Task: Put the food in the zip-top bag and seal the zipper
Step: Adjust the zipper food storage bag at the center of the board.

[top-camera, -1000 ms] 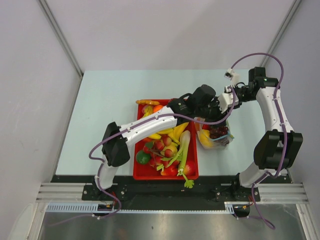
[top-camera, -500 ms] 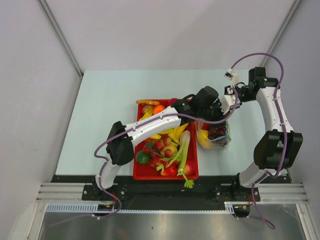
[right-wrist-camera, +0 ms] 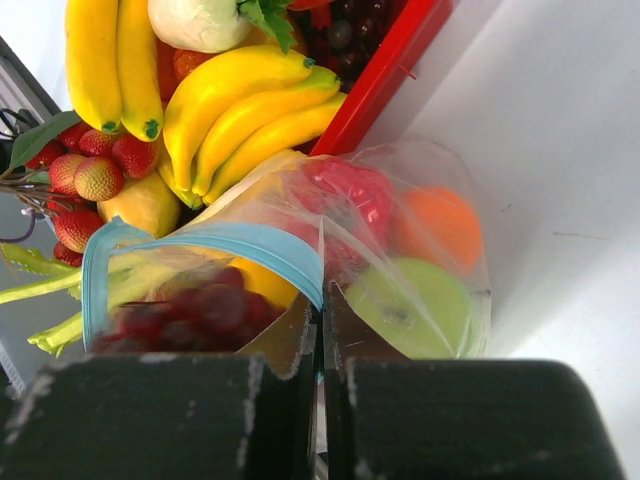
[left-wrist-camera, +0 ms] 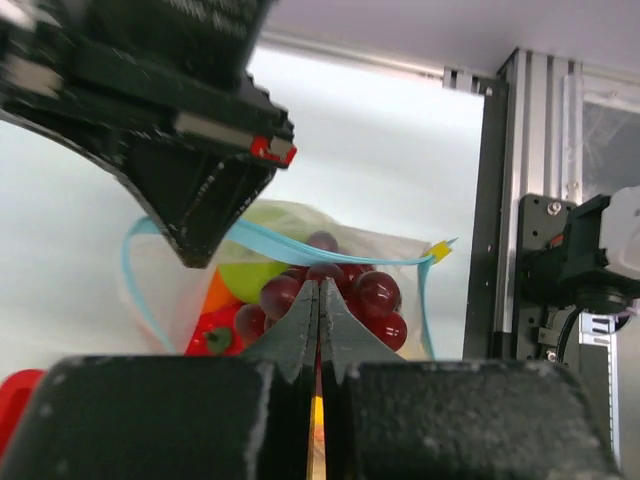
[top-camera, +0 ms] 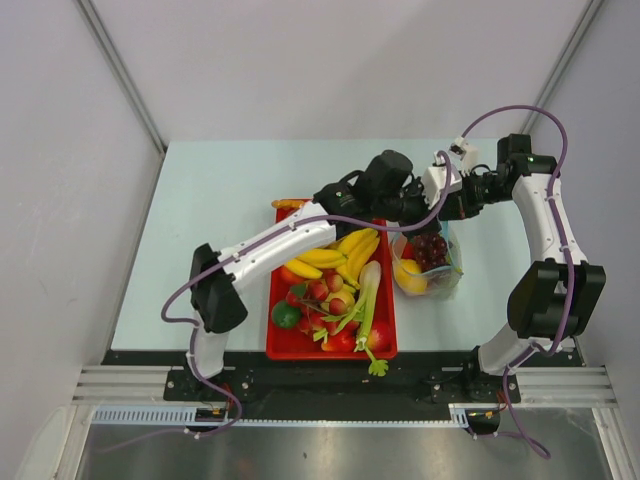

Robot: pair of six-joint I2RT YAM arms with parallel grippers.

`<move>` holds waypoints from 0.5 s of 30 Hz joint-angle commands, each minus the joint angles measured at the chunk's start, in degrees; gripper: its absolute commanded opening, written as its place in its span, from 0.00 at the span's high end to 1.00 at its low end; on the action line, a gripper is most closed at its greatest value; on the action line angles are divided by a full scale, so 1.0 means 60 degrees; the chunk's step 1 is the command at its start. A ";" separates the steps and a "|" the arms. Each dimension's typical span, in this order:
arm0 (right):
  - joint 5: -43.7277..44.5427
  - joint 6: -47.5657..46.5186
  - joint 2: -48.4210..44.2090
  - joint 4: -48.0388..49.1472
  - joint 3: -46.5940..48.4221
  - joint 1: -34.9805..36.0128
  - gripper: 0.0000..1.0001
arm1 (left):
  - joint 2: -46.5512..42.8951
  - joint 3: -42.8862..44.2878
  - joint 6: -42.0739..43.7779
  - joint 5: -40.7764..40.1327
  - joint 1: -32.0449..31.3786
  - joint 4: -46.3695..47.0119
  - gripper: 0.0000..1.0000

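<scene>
left gripper (left-wrist-camera: 320,290): fingers pressed flat together, no gap. Tips sit at the bag mouth, just in front of the grapes. Can't tell if any film is caught between them.
right gripper (right-wrist-camera: 320,308): clamped on the bag's mouth edge, with the blue strip running straight into the fingertips.
zip-top bag (top-camera: 436,272): right half of the table (top-camera: 200,220), just beside the red tray's right rim and nearer the front edge than the back. The mouth is held up at the far side.
zipper (right-wrist-camera: 205,240): unsealed; the strip loops wide open.
in bag: grapes (top-camera: 431,247), lemon (top-camera: 410,278), green fruit (right-wrist-camera: 400,305), orange (right-wrist-camera: 445,225) and something red (right-wrist-camera: 345,195).
red tray (top-camera: 271,335): mid-table, with its near end at the front edge.
on tray: bananas (top-camera: 345,250), celery stalk (top-camera: 368,300) overhanging the near rim, strawberries (right-wrist-camera: 95,170) and a green round fruit (top-camera: 286,316).
arms: the left arm reaches diagonally over the tray, and both grippers meet above the far end of the bag.
</scene>
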 commanded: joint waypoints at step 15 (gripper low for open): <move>-0.0468 -0.0141 -0.0073 0.0135 0.0026 -0.0109 1.00 | 0.0986 0.1098 0.1178 -0.2677 0.0277 -0.0585 0.96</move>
